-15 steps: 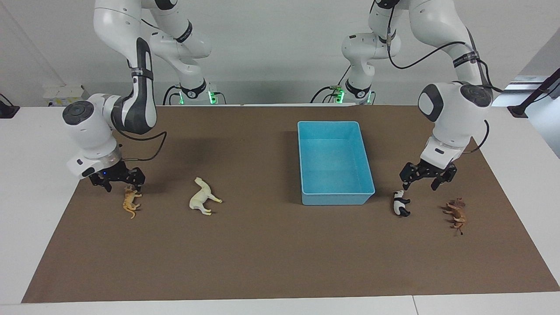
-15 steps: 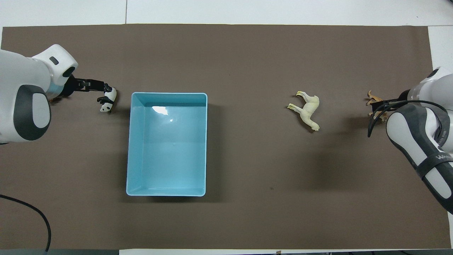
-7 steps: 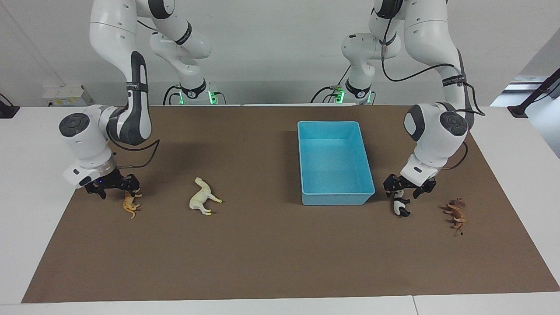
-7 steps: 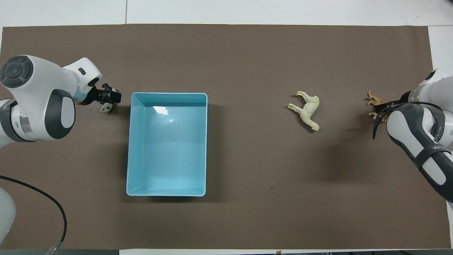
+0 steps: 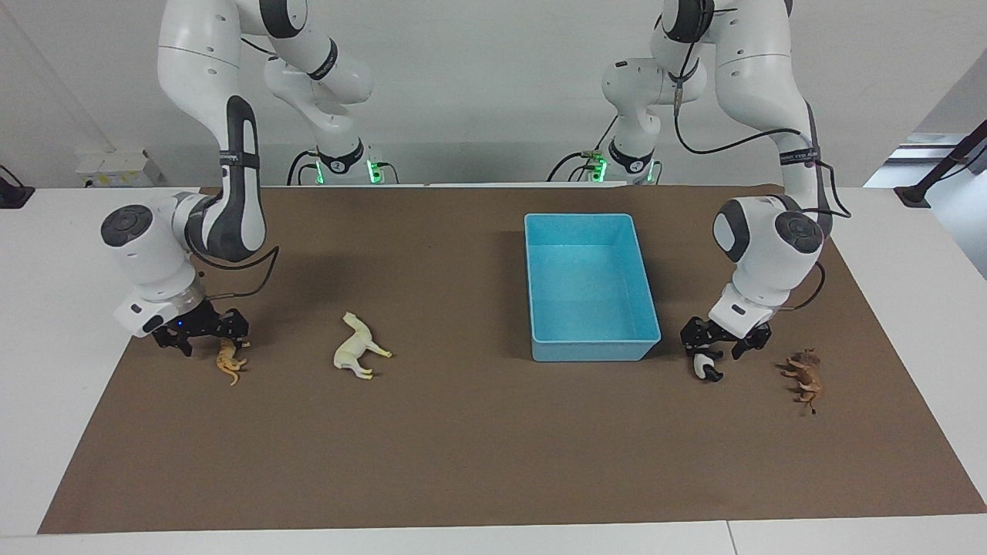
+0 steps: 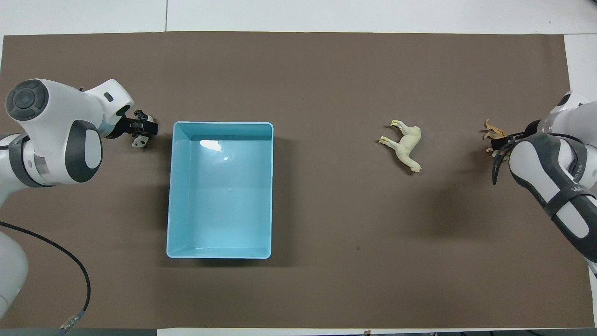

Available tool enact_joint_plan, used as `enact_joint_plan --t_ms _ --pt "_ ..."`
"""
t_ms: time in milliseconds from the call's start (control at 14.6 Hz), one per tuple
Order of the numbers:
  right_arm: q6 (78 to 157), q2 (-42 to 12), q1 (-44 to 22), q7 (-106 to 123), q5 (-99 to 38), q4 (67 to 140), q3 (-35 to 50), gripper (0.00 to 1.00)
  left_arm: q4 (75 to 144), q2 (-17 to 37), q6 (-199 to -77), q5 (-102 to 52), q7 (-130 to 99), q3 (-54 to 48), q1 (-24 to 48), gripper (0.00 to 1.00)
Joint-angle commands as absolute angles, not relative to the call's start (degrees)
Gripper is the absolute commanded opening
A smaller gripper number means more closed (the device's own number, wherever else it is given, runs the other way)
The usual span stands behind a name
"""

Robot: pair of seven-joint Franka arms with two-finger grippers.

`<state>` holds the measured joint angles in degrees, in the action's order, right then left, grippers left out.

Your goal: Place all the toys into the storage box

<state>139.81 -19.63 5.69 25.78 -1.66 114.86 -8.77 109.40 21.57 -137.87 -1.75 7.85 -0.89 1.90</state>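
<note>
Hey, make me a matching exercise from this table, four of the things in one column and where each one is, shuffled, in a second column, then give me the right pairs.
Things:
1. panda
2. tiger
3. cream horse
4. brown horned animal

Places:
A. lying alone between the tiger and the storage box
B. under the left gripper, beside the box
C. under the right gripper
D. at the left arm's end of the mat, untouched

Pairs: 1-B, 2-C, 3-A, 4-D

Shiny plastic on a dull mat

The blue box (image 6: pixel 219 252) looks glossy smooth plastic; the brown mat (image 6: pixel 326 280) is matt, kinda papery.
</note>
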Motion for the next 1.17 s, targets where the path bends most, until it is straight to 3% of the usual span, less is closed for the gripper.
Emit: enact_joint_plan --t_ms 0,69,206,275,343,412,480,549,755,1098 --pt "140.5 -20.7 6.4 29.0 -2.8 115.2 -8.3 1.0 110.0 22.3 -140.4 -1.2 8.6 -0.8 1.7 1.0" --pt "140.5 -20.6 6.3 29.0 -2.8 115.8 -8.3 0.96 110.1 22.7 -141.0 -1.2 8.6 -0.8 1.7 1.0" --pt "140.5 -20.5 6.3 29.0 -2.8 115.8 -8.3 0.72 110.3 22.9 -141.2 -1.2 8.6 -0.8 1.9 1.0" --pt "140.2 -20.4 6.2 28.9 -2.8 115.8 -8.3 0.5 110.3 22.9 -140.9 -1.1 8.5 -0.7 2.2 0.85" --pt "140.0 -20.4 6.2 28.9 -2.8 115.8 -8.3 0.16 110.2 22.8 -140.6 -1.1 8.5 -0.7 2.3 0.61" --pt "139.9 -20.4 6.2 28.9 -2.8 115.8 -8.3 0.0 110.2 22.8 -140.0 -1.1 8.4 -0.7 2.4 0.34" --pt "139.9 -20.3 6.2 28.9 -2.8 115.9 -8.3 0.0 110.1 22.7 -139.1 -1.1 8.2 -0.7 2.5 0.06" --pt "139.9 -20.3 6.2 28.9 -2.9 115.8 -8.3 0.0 109.9 22.6 -137.8 -1.1 7.5 -0.7 2.5 0.0" --pt "139.8 -20.3 6.0 29.0 -2.8 115.8 -8.3 0.0 108.6 21.2 -134.2 -1.1 5.7 -0.6 2.1 0.0" --pt "135.6 -19.9 3.7 27.2 -2.3 112.2 -8.4 0.0 97.1 13.2 -110.4 -1.2 2.7 -0.9 2.8 0.0"
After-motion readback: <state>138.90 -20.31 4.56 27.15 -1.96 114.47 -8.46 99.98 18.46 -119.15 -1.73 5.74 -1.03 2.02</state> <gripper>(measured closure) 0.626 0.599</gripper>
